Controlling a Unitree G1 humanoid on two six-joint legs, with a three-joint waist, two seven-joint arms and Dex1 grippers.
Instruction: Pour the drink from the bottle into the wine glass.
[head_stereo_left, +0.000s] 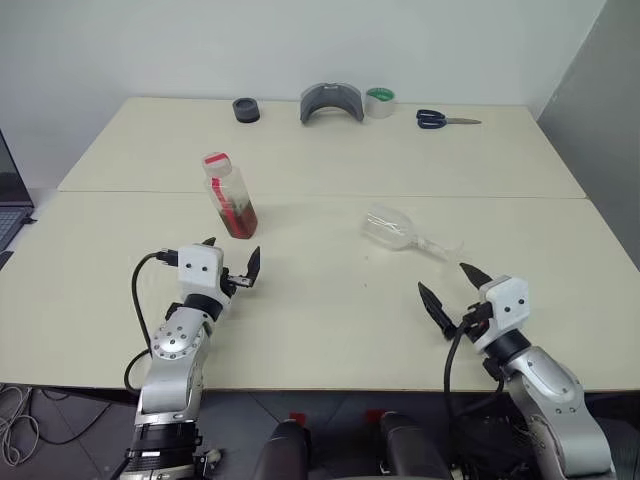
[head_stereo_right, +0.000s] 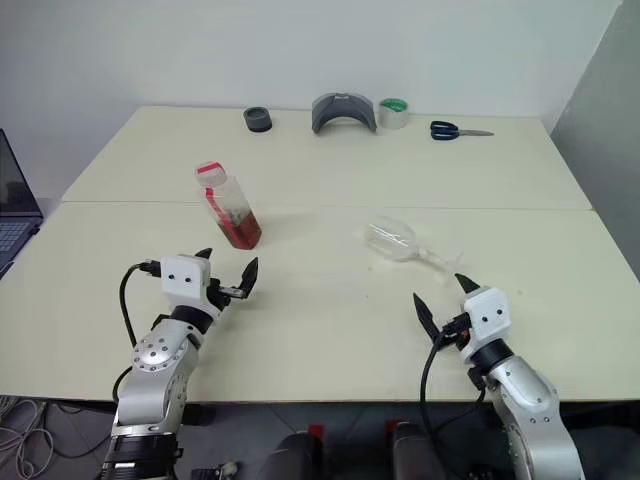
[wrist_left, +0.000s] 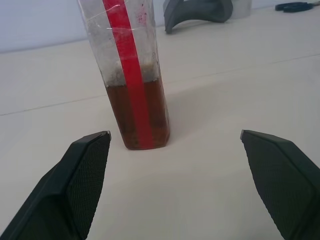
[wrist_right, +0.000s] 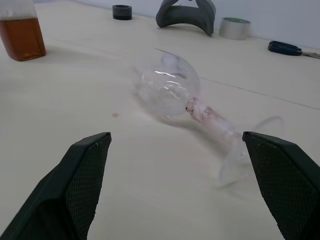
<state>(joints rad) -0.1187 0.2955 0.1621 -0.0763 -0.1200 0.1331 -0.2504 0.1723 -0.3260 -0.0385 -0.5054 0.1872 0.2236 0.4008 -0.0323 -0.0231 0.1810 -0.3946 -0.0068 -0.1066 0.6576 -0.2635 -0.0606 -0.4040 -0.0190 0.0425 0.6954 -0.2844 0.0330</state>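
The bottle (head_stereo_left: 229, 195) stands upright on the table's left half, capped in red and white, with the reddish-brown drink (wrist_left: 138, 112) filling its lower part. My left gripper (head_stereo_left: 232, 258) is open just in front of it, fingers apart and empty. The wine glass (head_stereo_left: 396, 228) lies on its side right of centre, bowl toward the bottle, foot (wrist_right: 245, 150) toward the right. My right gripper (head_stereo_left: 452, 291) is open a short way in front of the glass, touching nothing.
Along the table's far edge sit a black round piece (head_stereo_left: 246, 110), a grey curved holder (head_stereo_left: 331, 103), a tape roll (head_stereo_left: 380, 102) and blue-handled scissors (head_stereo_left: 445, 120). A laptop corner (head_stereo_left: 12, 200) shows at the left. A seam (head_stereo_left: 320, 195) crosses the table.
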